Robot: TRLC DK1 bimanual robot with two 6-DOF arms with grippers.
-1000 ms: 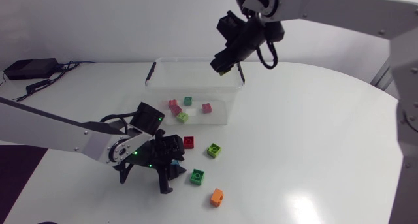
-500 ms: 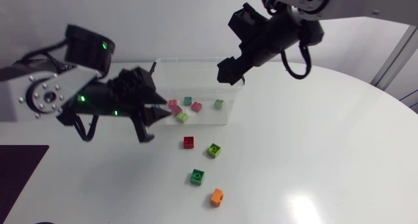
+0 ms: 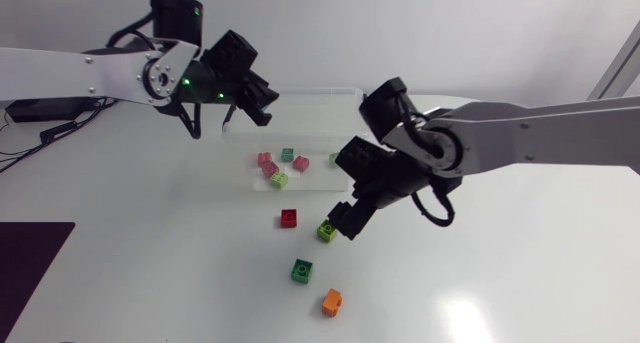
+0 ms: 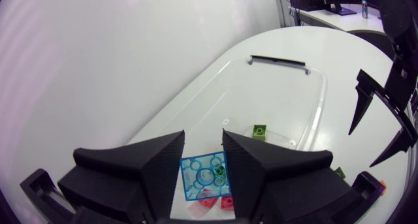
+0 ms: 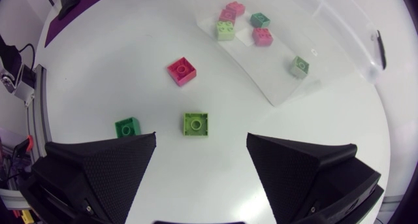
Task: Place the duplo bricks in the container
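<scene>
Blue brick (image 4: 204, 177), clamped in the left gripper (image 4: 203, 138), hangs over the container (image 4: 318, 100) near the table's far edge, and if released off-centre it could clip the rim, while the spread right gripper (image 5: 201, 139) hovers above the lime brick (image 5: 195, 124).

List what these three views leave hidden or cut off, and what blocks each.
1. Head view: the left arm hides the blue brick held in the left jaws. Only the left wrist view shows it.
2. Head view: the same arm covers the container's left end.
3. Right wrist view: the orange brick is missing, either behind the right jaws or past the edge.
</scene>
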